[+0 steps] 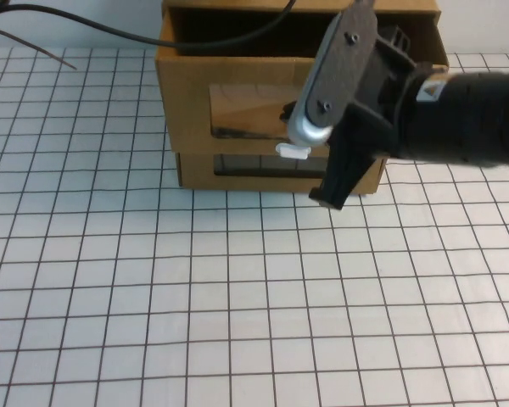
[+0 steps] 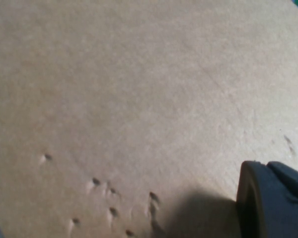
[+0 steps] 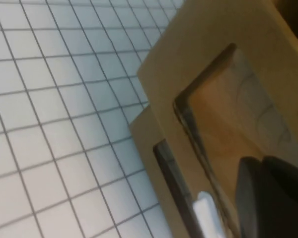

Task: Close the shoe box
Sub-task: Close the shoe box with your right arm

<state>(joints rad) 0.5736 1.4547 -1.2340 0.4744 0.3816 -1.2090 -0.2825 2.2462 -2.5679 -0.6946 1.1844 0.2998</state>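
The shoe box [image 1: 187, 93] is the upper of two stacked brown cardboard boxes at the back of the table. Its drawer front, with a dark clear window [image 1: 246, 110] and a white tab [image 1: 293, 152] at its bottom edge, stands forward of the shell, leaving a dark gap behind it. My right gripper [image 1: 335, 182] comes in from the right and sits against the drawer front beside the tab. The right wrist view shows the box [image 3: 213, 49], the tab [image 3: 208, 213] and the gripper [image 3: 270, 198]. My left gripper [image 2: 273, 198] is close against a plain cardboard surface [image 2: 139, 99]; it is hidden in the high view.
The lower cardboard box [image 1: 195, 170] sits under the shoe box, with its own narrow window; it also shows in the right wrist view [image 3: 146, 131]. Black cables [image 1: 68, 21] run across the back left. The white gridded table [image 1: 237, 305] spreads in front.
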